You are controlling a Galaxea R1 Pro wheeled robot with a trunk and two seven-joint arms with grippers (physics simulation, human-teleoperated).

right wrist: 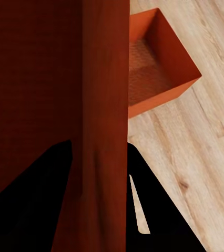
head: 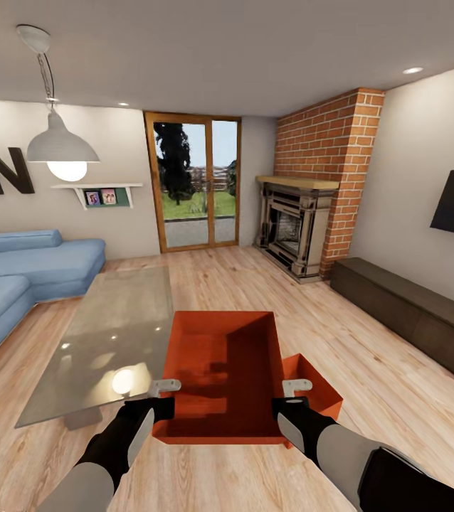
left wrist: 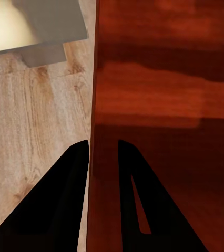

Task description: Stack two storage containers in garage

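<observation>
I am in the living room, holding one orange-red storage container [head: 223,370] up in front of me over the wood plank flooring. My left gripper [head: 163,400] is shut on its left wall, one finger on each side of the wall [left wrist: 93,94]. On the opposite side wall [right wrist: 104,105], my right gripper [head: 292,400] is clamped the same way. The second storage container [head: 321,392] rests on the planks just right of and below the held one, partly hidden by it; its open, empty inside shows in the right wrist view [right wrist: 154,68].
A glass-topped table [head: 113,334] stands close on the left, with a blue sofa [head: 20,277] beyond it. Patio doors [head: 195,181] are straight ahead, a brick fireplace [head: 294,227] at the right rear, and a long dark low cabinet [head: 412,313] along the right wall.
</observation>
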